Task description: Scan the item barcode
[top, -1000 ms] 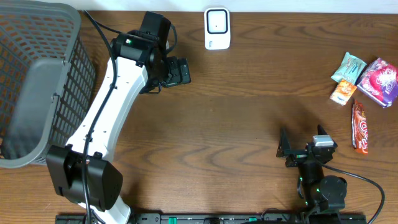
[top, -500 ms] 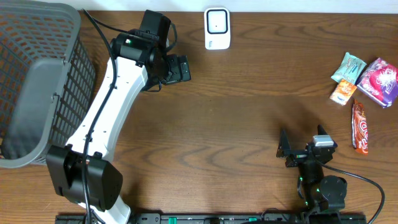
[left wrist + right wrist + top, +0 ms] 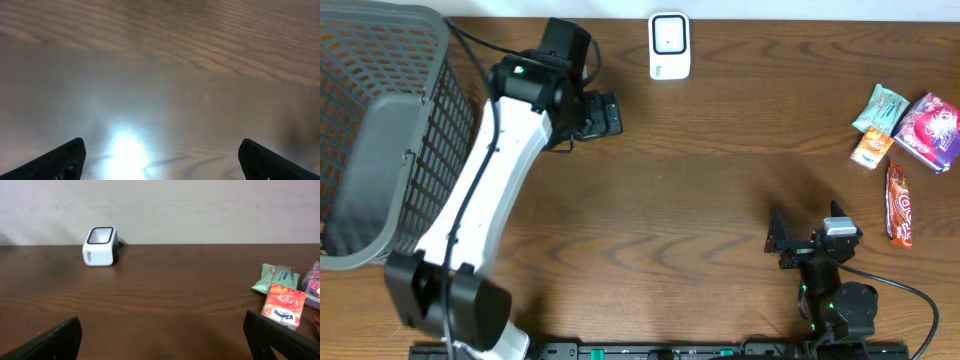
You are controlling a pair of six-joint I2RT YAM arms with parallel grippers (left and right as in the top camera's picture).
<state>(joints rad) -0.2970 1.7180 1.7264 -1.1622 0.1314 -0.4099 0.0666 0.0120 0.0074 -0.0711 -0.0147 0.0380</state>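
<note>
- Overhead: straight down, far, whole table [image 3: 700, 180].
- Left wrist: close, tilted down at bare wood, own fingers [image 3: 60, 160] at bottom corners.
- Right wrist: low, facing back wall [image 3: 200, 210]; shares scanner [image 3: 100, 246], snack packets [image 3: 282, 292] with overhead.

I look down on the brown wooden table [image 3: 165, 60], its grain running across in wavy lines. My left gripper [image 3: 161, 152] has its jaws spread wide, with black fingertips [image 3: 65, 159] poking in at both bottom corners. A white glare [image 3: 127, 147] shines on the wood between them.
</note>
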